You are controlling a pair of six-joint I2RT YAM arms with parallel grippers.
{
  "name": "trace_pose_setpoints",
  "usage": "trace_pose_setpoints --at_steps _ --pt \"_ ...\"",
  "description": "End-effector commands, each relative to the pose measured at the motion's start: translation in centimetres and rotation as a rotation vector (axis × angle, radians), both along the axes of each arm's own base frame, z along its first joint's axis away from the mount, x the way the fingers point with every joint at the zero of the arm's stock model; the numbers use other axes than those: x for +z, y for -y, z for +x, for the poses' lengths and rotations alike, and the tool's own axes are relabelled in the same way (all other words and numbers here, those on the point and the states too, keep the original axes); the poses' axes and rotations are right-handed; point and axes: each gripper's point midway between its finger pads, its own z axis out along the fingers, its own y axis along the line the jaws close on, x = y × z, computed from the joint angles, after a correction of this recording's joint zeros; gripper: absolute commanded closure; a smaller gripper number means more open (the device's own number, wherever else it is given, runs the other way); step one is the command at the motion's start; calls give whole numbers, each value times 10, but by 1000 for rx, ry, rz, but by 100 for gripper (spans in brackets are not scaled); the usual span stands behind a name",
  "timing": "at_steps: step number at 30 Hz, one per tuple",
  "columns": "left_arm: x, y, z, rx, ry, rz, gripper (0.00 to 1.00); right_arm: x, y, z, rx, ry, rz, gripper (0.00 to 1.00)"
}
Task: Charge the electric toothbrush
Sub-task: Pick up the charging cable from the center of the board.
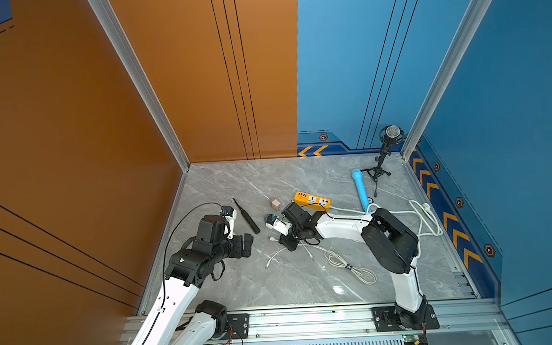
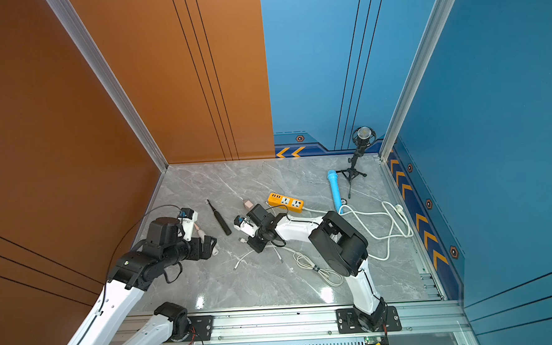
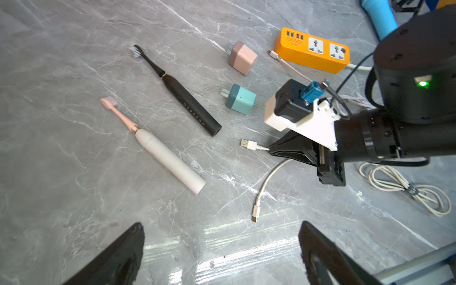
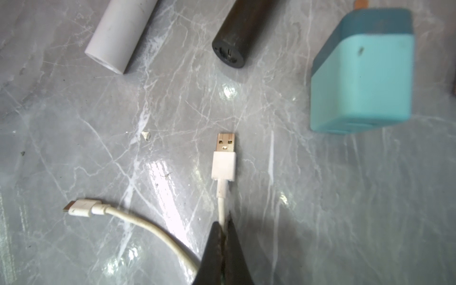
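Note:
A black electric toothbrush and a white one with a pink head lie side by side on the marble table. A white USB cable lies near their butt ends. Its USB-A plug points between the black brush's base and a teal adapter; its small plug lies off to one side. My right gripper is shut on the cable just behind the USB-A plug. My left gripper hovers open and empty over bare table near the small plug.
A pink adapter and an orange power strip lie beyond the brushes. A blue tube and a tripod microphone stand at the back right. A coiled white cable and the strip's cord lie beside the right arm.

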Motion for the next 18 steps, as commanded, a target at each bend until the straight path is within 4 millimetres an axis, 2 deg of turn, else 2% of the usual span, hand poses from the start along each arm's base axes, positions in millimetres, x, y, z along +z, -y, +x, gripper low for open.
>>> trace_pose_setpoints --at_steps 1,3,5,7,9,11,14,16,17,18 --pt "27 40 -2 -271 88 -85 2 40 15 -1 8 -26 83 100" --pt "51 74 -17 -557 185 -126 2 60 29 -2 4 -62 129 100" --pt "65 91 -22 -736 290 -63 1 73 44 -5 -4 -116 174 100" --pt "63 101 -19 -855 367 88 1 83 59 -4 -29 -168 207 100" --pt "52 113 -21 -1016 431 236 4 93 69 -9 -33 -188 230 100" --pt "42 122 -21 -1145 466 305 5 102 74 -17 -15 -183 241 100" --pt "32 128 -6 -1208 473 407 9 117 80 -23 0 -164 269 100" --pt "38 137 12 -1189 522 496 11 129 81 -28 7 -187 311 100" --pt "40 143 21 -1181 571 544 19 136 81 -30 11 -203 337 100" --pt "30 146 28 -1179 600 589 21 143 81 -33 15 -215 361 100"
